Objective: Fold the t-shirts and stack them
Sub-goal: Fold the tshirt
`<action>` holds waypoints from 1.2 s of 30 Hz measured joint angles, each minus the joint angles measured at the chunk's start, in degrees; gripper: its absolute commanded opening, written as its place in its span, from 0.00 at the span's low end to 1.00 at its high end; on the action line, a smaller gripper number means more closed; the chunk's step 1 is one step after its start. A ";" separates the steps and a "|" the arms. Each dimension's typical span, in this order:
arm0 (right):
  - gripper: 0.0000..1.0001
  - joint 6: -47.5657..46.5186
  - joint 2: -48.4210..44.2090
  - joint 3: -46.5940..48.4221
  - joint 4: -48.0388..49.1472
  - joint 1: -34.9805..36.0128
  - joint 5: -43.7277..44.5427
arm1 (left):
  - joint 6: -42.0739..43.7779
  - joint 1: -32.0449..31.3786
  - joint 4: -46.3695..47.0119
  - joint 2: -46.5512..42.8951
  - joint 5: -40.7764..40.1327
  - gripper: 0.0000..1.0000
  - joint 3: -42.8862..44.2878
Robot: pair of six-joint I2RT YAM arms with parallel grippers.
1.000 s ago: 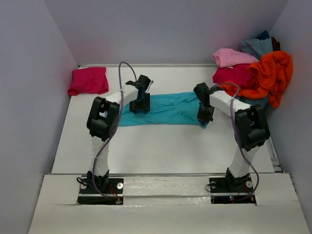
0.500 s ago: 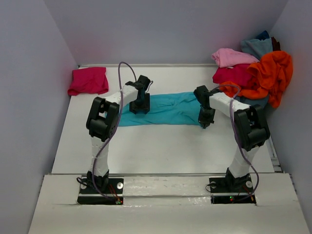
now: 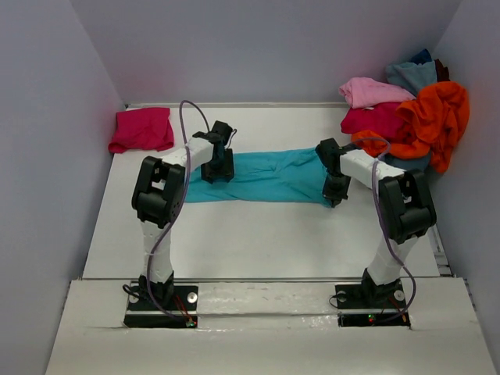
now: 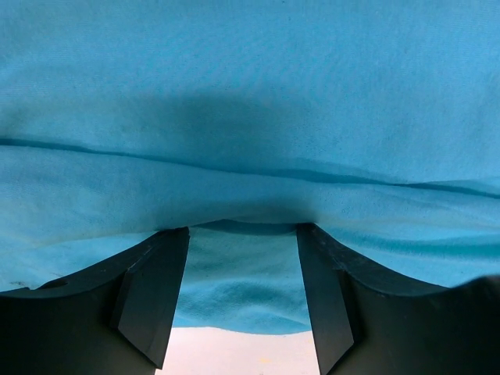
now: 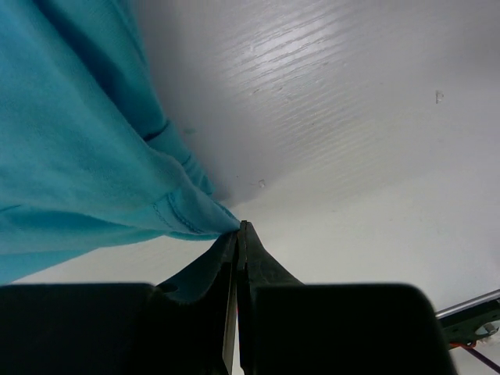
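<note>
As the right gripper had just clamped shut on a hem corner of the bright turquoise soft-cloth t-shirt, spread flat on the white table, folding could likely begin. The left gripper hovered unclenched over the shirt.

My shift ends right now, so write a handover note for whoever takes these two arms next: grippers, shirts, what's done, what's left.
Left gripper: open, its fingers straddling the left part of the bright turquoise cloth t-shirt, nothing pinched.
Right gripper: shut on that shirt's near right hem corner.
The turquoise shirt lies as a long strip across the middle of the white table.
Done: one magenta-pink shirt lies folded in the far left corner.
Left: finish folding the turquoise shirt and stack it, then the heap at far right: orange shirt, light pink shirt, crimson shirt, dusty blue shirt.
</note>
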 measured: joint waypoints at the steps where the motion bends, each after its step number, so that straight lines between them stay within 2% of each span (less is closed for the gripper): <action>1: 0.07 -0.02 -0.15 -0.04 0.02 -0.37 0.04 | -0.11 0.26 0.04 -0.09 -0.02 0.70 -0.17; 20: 0.07 -1.33 -0.55 0.20 0.20 -4.33 0.37 | -0.22 2.99 0.35 -0.92 0.87 0.70 -1.36; 25: 0.07 -2.43 0.37 5.62 -0.92 -5.07 0.98 | -0.22 3.48 0.31 -0.92 0.92 0.70 -1.36; 31: 0.07 -4.87 4.81 17.73 -1.92 -5.16 1.81 | -0.20 3.80 0.28 -0.92 0.83 0.70 -1.36; 36: 0.07 -6.82 5.81 20.79 -1.97 -5.16 1.38 | -0.17 4.31 0.24 -0.92 0.79 0.70 -1.36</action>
